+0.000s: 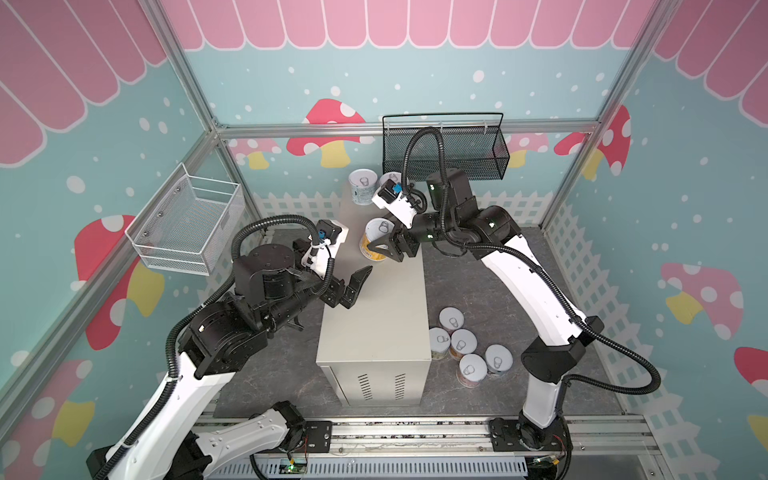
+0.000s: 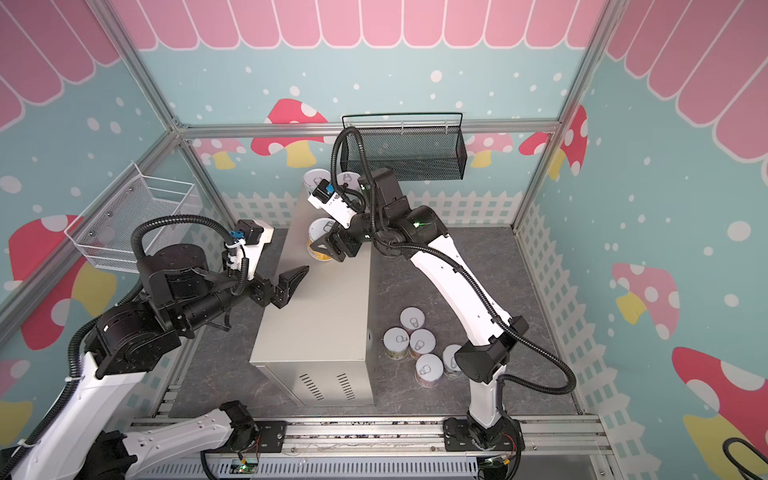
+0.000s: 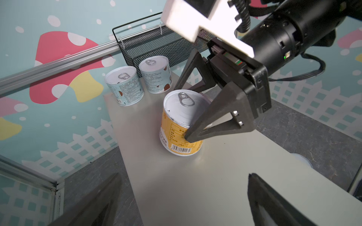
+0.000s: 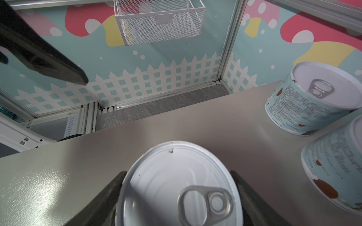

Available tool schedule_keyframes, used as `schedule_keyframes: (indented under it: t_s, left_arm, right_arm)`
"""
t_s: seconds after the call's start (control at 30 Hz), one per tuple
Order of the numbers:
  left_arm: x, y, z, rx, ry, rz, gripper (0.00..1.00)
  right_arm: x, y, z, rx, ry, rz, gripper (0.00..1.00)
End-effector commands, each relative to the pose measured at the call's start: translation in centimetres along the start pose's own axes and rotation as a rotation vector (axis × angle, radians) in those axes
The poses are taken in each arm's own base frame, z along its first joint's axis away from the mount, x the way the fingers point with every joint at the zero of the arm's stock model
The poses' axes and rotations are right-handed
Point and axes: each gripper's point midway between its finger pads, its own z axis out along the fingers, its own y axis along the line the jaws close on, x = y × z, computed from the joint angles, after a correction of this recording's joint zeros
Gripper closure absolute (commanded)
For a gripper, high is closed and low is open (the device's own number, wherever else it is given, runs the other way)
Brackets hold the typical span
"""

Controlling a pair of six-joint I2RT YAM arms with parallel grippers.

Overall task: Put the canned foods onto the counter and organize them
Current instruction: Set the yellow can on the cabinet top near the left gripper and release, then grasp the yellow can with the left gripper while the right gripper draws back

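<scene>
Cans are waiting on and beside the counter (image 1: 374,316), a tall beige metal box. We are seeing two blue cans (image 1: 361,188) standing side by side at the counter's far end. A yellow can (image 3: 172,133) is standing upright on the counter just in front of them. The right gripper (image 4: 178,172) is reaching over the counter, its fingers flanking the yellow can; we cannot tell whether they are pressing it. The left gripper (image 3: 184,176) is hovering above the counter's middle, jaws wide apart and empty. Five more cans (image 1: 463,343) are clustering on the floor beside the counter's vented end.
</scene>
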Motion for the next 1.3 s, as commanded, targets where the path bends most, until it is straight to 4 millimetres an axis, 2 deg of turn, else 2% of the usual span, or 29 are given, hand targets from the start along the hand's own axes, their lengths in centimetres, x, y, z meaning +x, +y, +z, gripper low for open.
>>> schedule_keyframes:
  t_s: [0.0, 0.17, 0.3, 0.43, 0.63, 0.93, 1.1, 1.27]
  left_arm:
    - [0.3, -0.3, 0.7, 0.019, 0.008, -0.002, 0.01]
    - [0.5, -0.5, 1.5, 0.025, 0.023, -0.005, 0.01]
    - [1.1, -0.9, 2.8, 0.045, 0.042, -0.028, 0.01]
    - [1.5, -1.3, 4.3, 0.056, 0.044, -0.066, 0.01]
    - [0.9, -0.9, 6.2, 0.025, 0.009, -0.134, 0.01]
    - [0.5, 1.0, 9.2, -0.045, 0.014, -0.228, 0.01]
    - [0.2, 1.3, 9.9, -0.017, -0.017, -0.255, 0.01]
    - [0.5, 1.6, 10.6, -0.011, -0.009, -0.257, 0.03]
  right_arm:
    - [-3.4, 0.1, -1.3, 0.021, -0.11, -0.056, 0.17]
    - [-4.2, -0.4, -1.9, 0.061, -0.132, -0.059, 0.13]
    - [-5.0, -3.4, -3.6, 0.257, -0.148, -0.012, 0.09]
    - [-4.6, -6.0, -5.7, 0.425, -0.138, 0.041, 0.05]
    - [-2.6, -8.1, -8.7, 0.606, -0.125, 0.091, 0.02]
    - [1.6, -8.4, -11.5, 0.71, -0.088, 0.114, 0.01]
    - [3.7, -8.8, -11.5, 0.735, -0.076, 0.143, 0.01]
    - [5.2, -9.8, -9.9, 0.714, -0.081, 0.184, 0.01]
